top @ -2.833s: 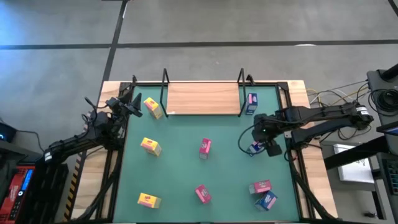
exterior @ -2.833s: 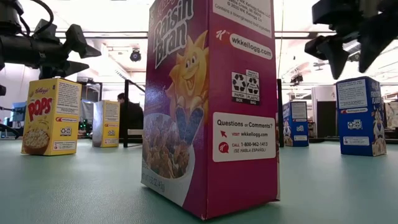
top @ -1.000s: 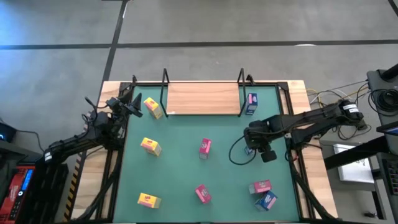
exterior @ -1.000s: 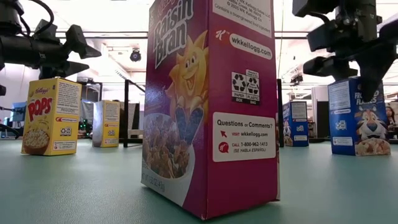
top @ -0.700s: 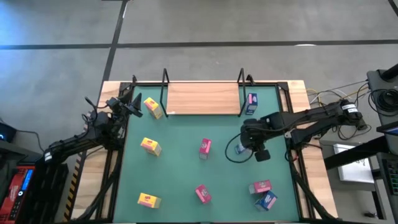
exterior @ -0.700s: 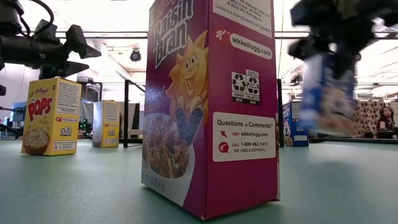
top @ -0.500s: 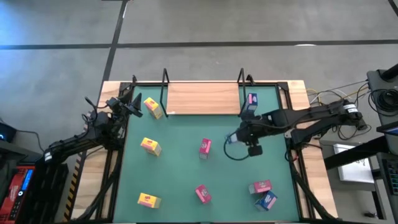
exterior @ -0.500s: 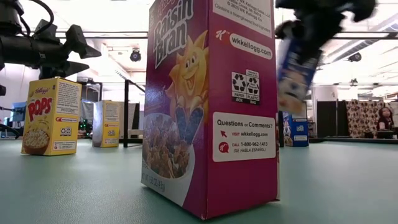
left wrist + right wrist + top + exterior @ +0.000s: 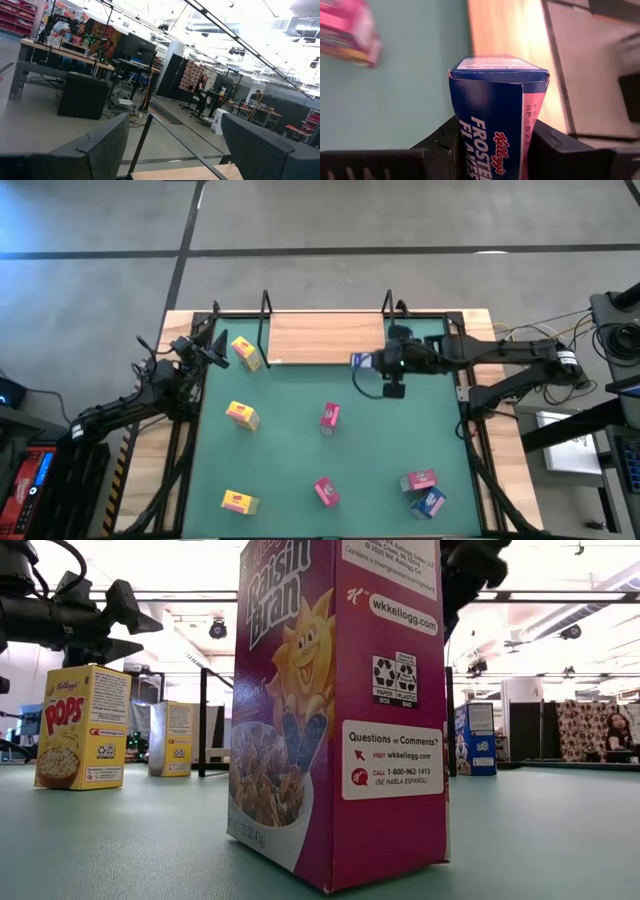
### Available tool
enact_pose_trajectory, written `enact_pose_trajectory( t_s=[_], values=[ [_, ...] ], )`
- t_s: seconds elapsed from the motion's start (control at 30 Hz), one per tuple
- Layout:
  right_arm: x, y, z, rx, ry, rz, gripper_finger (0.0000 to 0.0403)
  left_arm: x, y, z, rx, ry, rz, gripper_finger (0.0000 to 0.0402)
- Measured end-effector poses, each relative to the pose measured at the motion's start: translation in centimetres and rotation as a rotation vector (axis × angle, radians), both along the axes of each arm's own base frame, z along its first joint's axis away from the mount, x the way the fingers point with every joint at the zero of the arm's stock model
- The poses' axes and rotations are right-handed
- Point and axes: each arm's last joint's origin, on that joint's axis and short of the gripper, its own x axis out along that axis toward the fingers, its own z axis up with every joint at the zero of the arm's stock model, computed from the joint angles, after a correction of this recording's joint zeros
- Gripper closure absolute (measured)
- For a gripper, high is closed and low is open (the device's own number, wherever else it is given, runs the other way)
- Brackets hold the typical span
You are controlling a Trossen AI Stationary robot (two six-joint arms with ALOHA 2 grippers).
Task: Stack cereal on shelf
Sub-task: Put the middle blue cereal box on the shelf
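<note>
My right gripper (image 9: 372, 361) is shut on a blue cereal box (image 9: 359, 360), held above the table at the near right corner of the wooden shelf (image 9: 325, 337). The box fills the right wrist view (image 9: 495, 115). My left gripper (image 9: 213, 350) is open and empty at the table's far left, beside a yellow box (image 9: 245, 352); its fingers show in the left wrist view (image 9: 175, 150). Another blue box (image 9: 474, 739) stands on its base by the shelf's right end. In the low view, a pink box (image 9: 335, 710) hides the held box. My right gripper pinches the blue box between its two fingers (image 9: 442, 145), one on each side of its lower part (image 9: 470, 145). The fingers come slanting steeply down from the table's right. The box sticks out past them toward the table's left, its top end (image 9: 495, 64) leading, lifted clear of the table.
Yellow boxes (image 9: 241, 415) (image 9: 239, 502) stand on the table's left half. Pink boxes stand mid-table (image 9: 329, 416), near the front (image 9: 326, 491) and at the front right (image 9: 418, 479), beside a blue one (image 9: 428, 502). Black wire uprights (image 9: 388, 305) stand at the shelf's ends.
My right gripper has lifted the blue box clear of the table's right middle and carried it toward the far edge and leftward, to the shelf's right end. The box has tipped from upright to a slant.
</note>
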Motion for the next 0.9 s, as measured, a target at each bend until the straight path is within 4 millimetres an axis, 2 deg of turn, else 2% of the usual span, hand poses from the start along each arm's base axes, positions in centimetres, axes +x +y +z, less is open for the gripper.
enact_pose_trajectory(
  t_s=[0.3, 0.5, 0.9],
  values=[
    [1.0, -4.6, -2.3, -0.013, 0.124, -0.102, 0.0270, 0.0, 0.0, 0.0, 0.000, -0.001, 0.000, 0.0102],
    [2.7, -6.5, -3.8, -0.014, 0.209, -0.094, 0.0265, 0.0, 0.0, 0.0, 0.000, 0.000, 0.000, 0.0102],
    [5.6, -9.4, -3.6, 0.019, 0.261, -0.084, 0.0242, 0.0, 0.0, 0.0, 0.000, 0.000, 0.000, 0.0102]
  ],
)
